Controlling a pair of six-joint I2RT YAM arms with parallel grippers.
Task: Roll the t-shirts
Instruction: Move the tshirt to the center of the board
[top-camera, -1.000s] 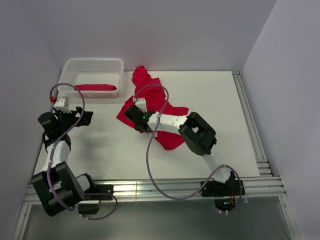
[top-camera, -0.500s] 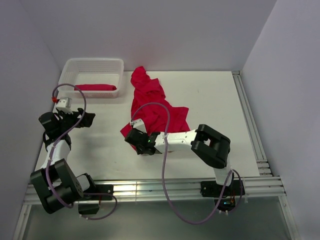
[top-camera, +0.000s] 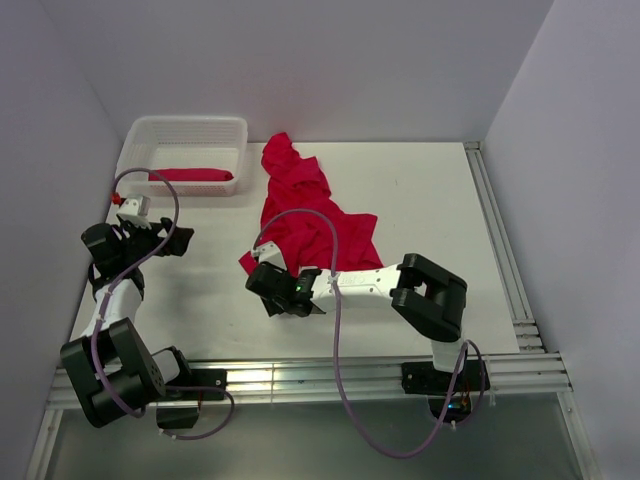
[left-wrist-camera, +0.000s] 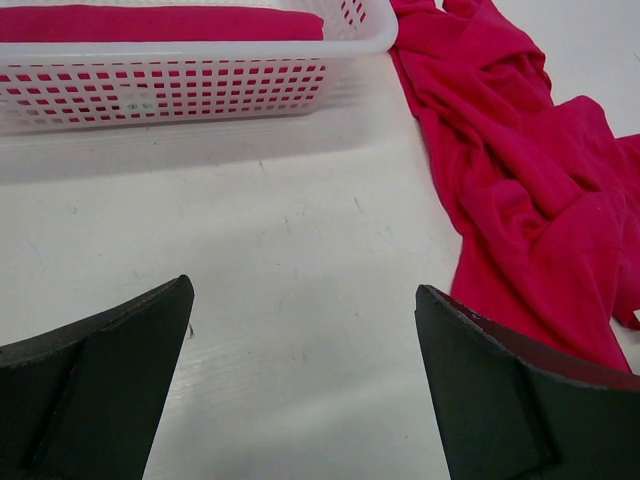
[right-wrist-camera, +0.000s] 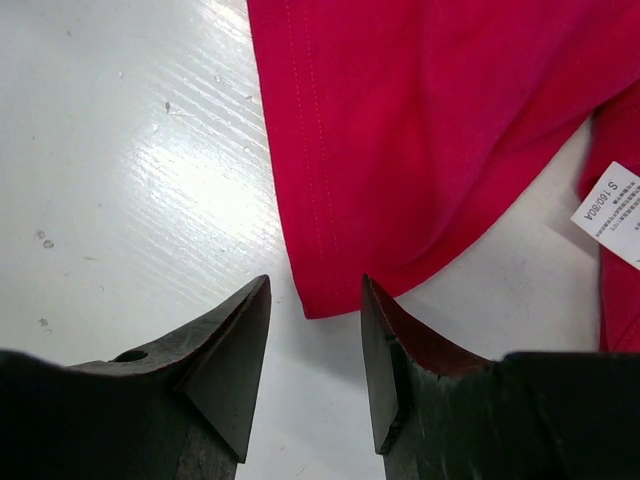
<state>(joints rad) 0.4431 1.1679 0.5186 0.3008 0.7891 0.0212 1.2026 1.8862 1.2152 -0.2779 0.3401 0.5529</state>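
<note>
Progress about half: one t-shirt (top-camera: 192, 175) lies rolled inside basket (top-camera: 186, 122); second t-shirt (top-camera: 312, 215) sprawls unrolled on table beside basket. Right gripper (right-wrist-camera: 315, 292), jaws apart at its hem corner, holds nothing; left gripper (left-wrist-camera: 305, 292) gapes empty.

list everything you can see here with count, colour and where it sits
bundled t-shirt: one, crimson, inside the basket
loose t-shirt: one, crimson, crumpled at mid-table
size label: one, white, on the loose t-shirt
basket: one, white lattice plastic, far left of the table
table: one, white, under everything
rails: several, silver, near and right table edges
left gripper: one, black, open above bare table, left side
right gripper: one, black, open at the loose t-shirt's near corner
</note>
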